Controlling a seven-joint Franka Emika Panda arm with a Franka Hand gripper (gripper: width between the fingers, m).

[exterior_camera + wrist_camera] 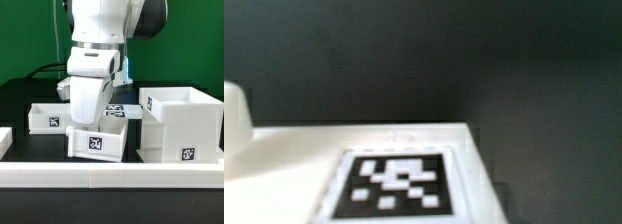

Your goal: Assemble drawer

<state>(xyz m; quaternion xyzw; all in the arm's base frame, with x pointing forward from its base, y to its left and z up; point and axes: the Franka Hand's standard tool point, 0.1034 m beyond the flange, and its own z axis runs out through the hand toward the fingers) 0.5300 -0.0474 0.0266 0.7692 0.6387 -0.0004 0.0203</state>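
Note:
A small white drawer box with a marker tag on its front sits low in the middle of the exterior view, slightly tilted. My gripper comes straight down onto its back wall and is shut on that wall. The fingertips are hidden behind the front wall. A larger white open box stands just to the exterior view's right of it, close to touching. In the wrist view the tagged white face of the held box fills the lower part, and no fingers show.
Another white open box stands at the exterior view's left. The marker board lies behind the arm. A white rail runs along the front edge. A small white piece lies at the far left, and a white shape shows in the wrist view.

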